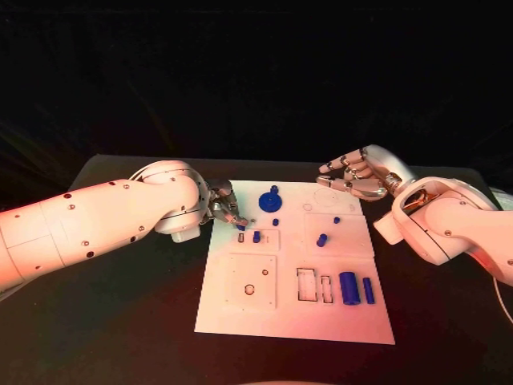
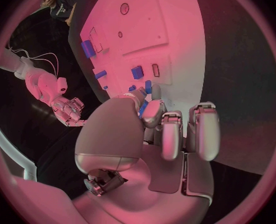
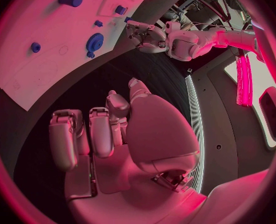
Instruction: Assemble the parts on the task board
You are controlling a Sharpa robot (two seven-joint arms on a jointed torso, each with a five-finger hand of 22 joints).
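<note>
The task board point(image 1: 293, 321) is lying in the middle of the black tabletop point(image 1: 118, 321), and the job is looking only partly done. The left hand point(image 1: 224, 210) is working at the board's 10 o'clock edge, pinching a small blue part point(image 2: 142, 109) between its fingertips just above the small slots there. The right hand point(image 1: 358, 175) is hovering off the board's 1 o'clock corner, fingers curled in and holding nothing. A blue gear point(image 1: 271, 201) is sitting near 12 o'clock, and a blue cylinder point(image 1: 348, 287) is lying at 4 o'clock beside two open rectangular slots point(image 1: 316, 285); these are probably waiting to be filled.
</note>
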